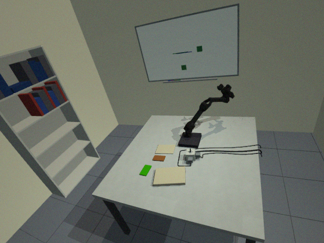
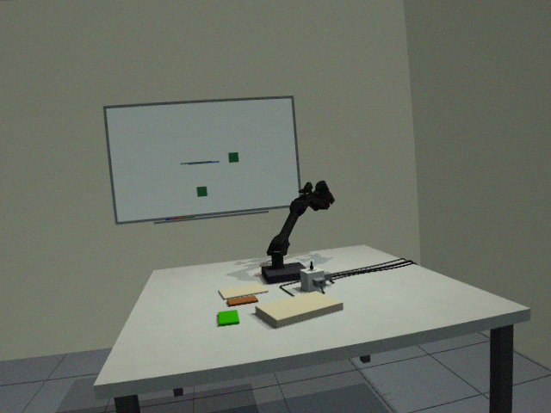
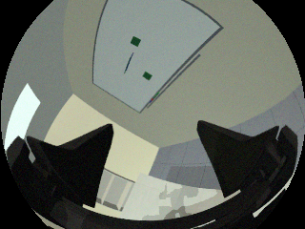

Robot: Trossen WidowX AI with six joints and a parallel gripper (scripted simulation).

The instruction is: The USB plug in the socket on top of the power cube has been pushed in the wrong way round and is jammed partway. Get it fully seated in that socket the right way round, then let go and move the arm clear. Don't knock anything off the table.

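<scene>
The white power cube [image 1: 186, 154] [image 2: 306, 280] stands on the table in front of the arm's base. A small dark plug [image 1: 190, 150] [image 2: 311, 266] stands up from its top; how deep it sits and which way round it is are too small to tell. Grey plugs [image 1: 190, 158] [image 2: 318, 282] are on the cube's sides. My gripper [image 3: 155, 127] [image 1: 224, 87] [image 2: 313, 187] is open and empty, raised high above the table's back part and well away from the cube. The wrist view shows neither cube nor plug.
Black cables [image 1: 230, 151] [image 2: 374, 269] run from the cube to the table's right edge. A thick cream block [image 1: 169, 176] [image 2: 299, 307] lies in front of it. To its left lie a thin cream slab [image 1: 165, 149] [image 2: 243, 291], an orange block [image 1: 158, 158] [image 2: 242, 300] and a green block [image 1: 145, 169] [image 2: 228, 317].
</scene>
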